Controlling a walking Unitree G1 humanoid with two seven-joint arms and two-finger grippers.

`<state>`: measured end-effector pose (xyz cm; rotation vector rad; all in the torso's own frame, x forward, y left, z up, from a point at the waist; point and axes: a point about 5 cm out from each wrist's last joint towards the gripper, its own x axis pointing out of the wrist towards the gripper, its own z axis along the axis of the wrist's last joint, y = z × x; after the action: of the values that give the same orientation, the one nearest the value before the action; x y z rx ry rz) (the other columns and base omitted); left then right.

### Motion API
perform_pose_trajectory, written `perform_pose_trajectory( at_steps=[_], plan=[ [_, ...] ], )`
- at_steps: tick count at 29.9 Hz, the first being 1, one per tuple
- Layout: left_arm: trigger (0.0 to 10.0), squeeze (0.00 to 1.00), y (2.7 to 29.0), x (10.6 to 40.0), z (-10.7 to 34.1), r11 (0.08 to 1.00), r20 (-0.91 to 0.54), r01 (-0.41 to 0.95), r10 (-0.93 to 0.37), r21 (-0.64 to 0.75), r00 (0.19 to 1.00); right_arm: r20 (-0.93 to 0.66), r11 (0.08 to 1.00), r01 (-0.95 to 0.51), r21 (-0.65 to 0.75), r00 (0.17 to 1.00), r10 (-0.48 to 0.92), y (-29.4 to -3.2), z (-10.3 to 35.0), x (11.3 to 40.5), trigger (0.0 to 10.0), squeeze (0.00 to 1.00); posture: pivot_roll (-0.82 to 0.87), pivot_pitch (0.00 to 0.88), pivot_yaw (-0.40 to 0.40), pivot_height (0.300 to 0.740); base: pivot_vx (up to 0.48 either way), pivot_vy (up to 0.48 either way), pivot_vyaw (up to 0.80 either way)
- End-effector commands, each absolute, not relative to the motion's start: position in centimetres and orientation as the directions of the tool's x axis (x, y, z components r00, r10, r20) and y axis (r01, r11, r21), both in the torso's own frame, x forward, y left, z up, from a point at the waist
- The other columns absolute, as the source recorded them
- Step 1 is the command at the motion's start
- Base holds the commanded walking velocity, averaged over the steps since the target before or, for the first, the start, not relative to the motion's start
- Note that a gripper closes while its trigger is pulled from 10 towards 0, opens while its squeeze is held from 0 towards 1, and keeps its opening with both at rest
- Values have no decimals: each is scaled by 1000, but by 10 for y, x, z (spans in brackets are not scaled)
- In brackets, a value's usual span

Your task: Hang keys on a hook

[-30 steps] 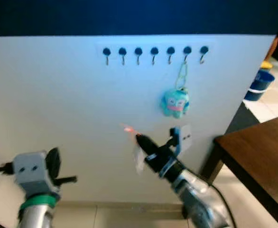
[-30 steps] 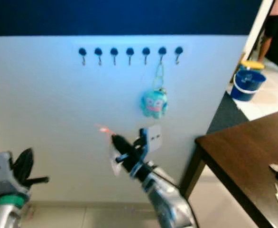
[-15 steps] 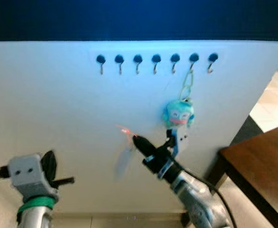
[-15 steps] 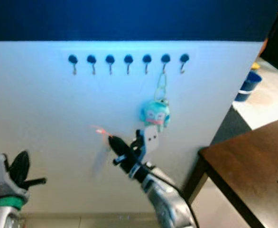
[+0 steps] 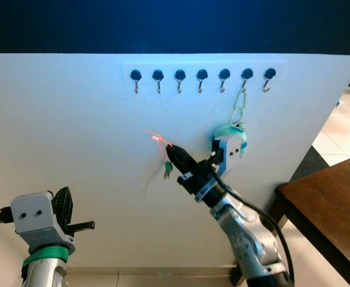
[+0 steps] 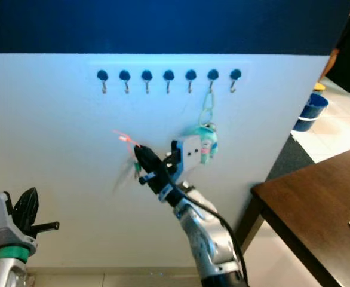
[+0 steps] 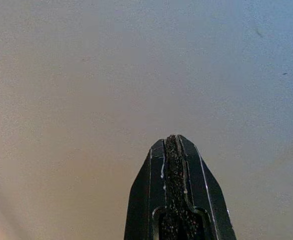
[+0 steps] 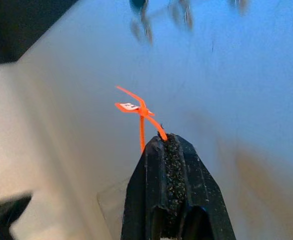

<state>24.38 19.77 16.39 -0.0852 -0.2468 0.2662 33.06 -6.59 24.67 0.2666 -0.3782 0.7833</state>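
The right tool (image 5: pixel 174 156), mid-frame, was clenched on the orange tie (image 8: pixel 142 116) of the keys (image 5: pixel 166 170). That thin pinch could slip and miss the hooks (image 5: pixel 180 76) at upper centre. The left tool (image 7: pixel 175 150) was clenched on nothing.

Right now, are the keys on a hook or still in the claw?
In the right claw, shut on the orange tie; keys dangle below the hooks.

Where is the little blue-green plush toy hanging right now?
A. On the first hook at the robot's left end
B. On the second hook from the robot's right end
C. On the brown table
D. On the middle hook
B. The plush toy hangs by a pale chain from the second hook from the right end of the row of seven, partly behind the right gripper arm's wrist.
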Motion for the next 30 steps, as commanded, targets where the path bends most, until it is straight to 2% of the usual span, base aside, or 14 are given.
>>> perform_pose_trajectory(
  at_steps=[1, 13, 15, 16, 18, 30],
  plan=[
    [10000, 0, 199, 242, 162, 961, 228, -253, 273, -113, 935, 495, 683, -725, 88, 627, 601, -67, 265, 336, 10000, 0, -78, 60, 120, 740, 0, 0, 0],
    [10000, 0, 197, 240, 166, 966, 249, -227, 252, -128, 935, 542, 690, -720, 73, 610, 578, -64, 285, 349, 10000, 0, -72, 67, 119, 740, 0, 0, 0],
    [10000, 0, 194, 240, 169, 972, 265, -195, 225, -133, 938, 541, 694, -717, 69, 611, 578, -63, 287, 351, 10000, 0, -71, 73, 121, 740, 0, 0, 0],
    [10000, 0, 187, 239, 173, 982, 288, -138, 171, -131, 942, 541, 709, -703, 59, 619, 569, -62, 290, 357, 10000, 0, -68, 77, 119, 740, 0, 0, 0],
    [10000, 0, 185, 238, 174, 984, 294, -124, 158, -131, 943, 547, 711, -701, 58, 618, 565, -61, 292, 358, 10000, 0, -65, 80, 117, 740, 0, 0, 0],
    [10000, 0, 184, 235, 174, 985, 297, -115, 149, -131, 943, 618, 729, -679, 89, 611, 494, -69, 304, 365, 10000, 0, -62, 75, 121, 740, 0, 0, 0]
  ],
)
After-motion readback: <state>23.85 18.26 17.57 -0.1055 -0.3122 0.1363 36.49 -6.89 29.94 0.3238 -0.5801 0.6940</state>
